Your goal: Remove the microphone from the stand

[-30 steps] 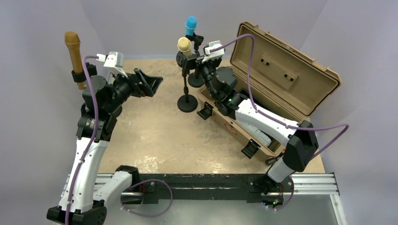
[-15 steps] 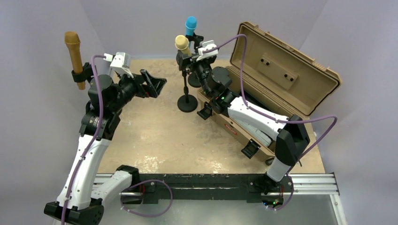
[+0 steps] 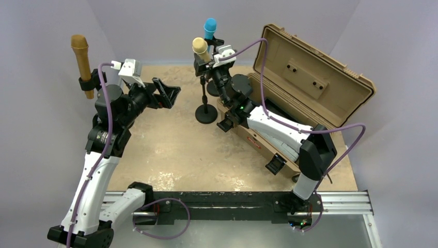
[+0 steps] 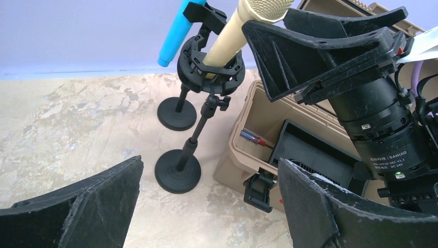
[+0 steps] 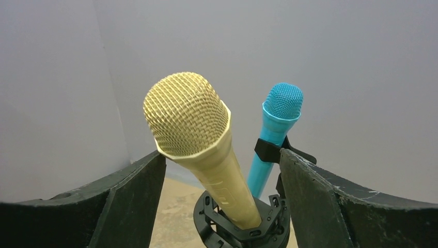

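— While the yellow microphone [image 5: 206, 150] is sitting tilted in its stand [image 3: 206, 109], what are you doing?
— I'm holding the right gripper [image 5: 222, 165] around it, fingers apart, not touching. My left gripper [image 3: 168, 92] is hovering wide open, well apart; a blue microphone [image 5: 274, 129] is standing behind.

On the top view, you have bare worktop [image 3: 170, 150] across the centre and lower left, an open lane from the left claw [image 3: 168, 92] to the front stand base [image 3: 206, 114]. The open case [image 3: 315, 88] fills the right side, its corner just beside that base. On the right wrist view, the right claw [image 5: 222, 157] straddles the gold microphone [image 5: 196, 124] with a slim gap on either side. The blue microphone [image 5: 279, 116] crowds in close behind, right of centre, near the right finger. A brown microphone [image 3: 81, 57] stands at upper left of the top view, by the wall.
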`<action>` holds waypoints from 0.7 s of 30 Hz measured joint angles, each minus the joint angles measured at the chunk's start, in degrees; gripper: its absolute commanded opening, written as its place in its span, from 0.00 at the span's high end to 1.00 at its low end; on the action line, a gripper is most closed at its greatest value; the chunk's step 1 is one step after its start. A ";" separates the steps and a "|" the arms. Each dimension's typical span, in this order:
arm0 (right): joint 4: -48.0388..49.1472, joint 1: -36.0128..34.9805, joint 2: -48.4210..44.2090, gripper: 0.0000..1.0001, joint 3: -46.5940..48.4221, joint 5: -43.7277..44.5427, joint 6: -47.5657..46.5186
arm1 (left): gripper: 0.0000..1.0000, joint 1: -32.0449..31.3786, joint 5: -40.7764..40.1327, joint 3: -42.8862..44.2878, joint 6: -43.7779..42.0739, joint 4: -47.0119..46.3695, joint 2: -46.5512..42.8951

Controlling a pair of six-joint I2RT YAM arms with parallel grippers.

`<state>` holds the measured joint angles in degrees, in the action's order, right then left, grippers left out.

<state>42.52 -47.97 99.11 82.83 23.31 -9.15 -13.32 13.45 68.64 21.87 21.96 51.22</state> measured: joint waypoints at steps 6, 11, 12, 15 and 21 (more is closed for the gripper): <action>2.43 -0.07 2.56 0.30 2.27 -0.28 -2.62 | 0.00 0.00 -0.63 0.00 -0.07 -0.02 0.00; 3.17 -0.44 5.18 0.39 3.34 0.33 -5.73 | 0.01 0.00 -0.92 0.00 -0.17 0.00 0.00; 3.28 -0.52 5.57 0.40 3.37 0.70 -6.27 | 0.01 0.00 -0.96 0.00 -0.20 0.00 0.00; 3.48 -0.79 6.25 0.46 3.37 1.31 -7.76 | 0.01 0.00 -1.14 0.00 -0.20 -0.02 0.02; 3.87 -1.75 6.27 0.68 3.91 2.36 -11.50 | 0.01 0.00 -1.36 -0.04 -0.20 -0.02 0.04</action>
<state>46.39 -49.71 105.38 86.74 25.67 -20.64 -13.32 12.10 68.60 21.67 21.93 51.27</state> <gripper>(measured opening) 0.406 0.996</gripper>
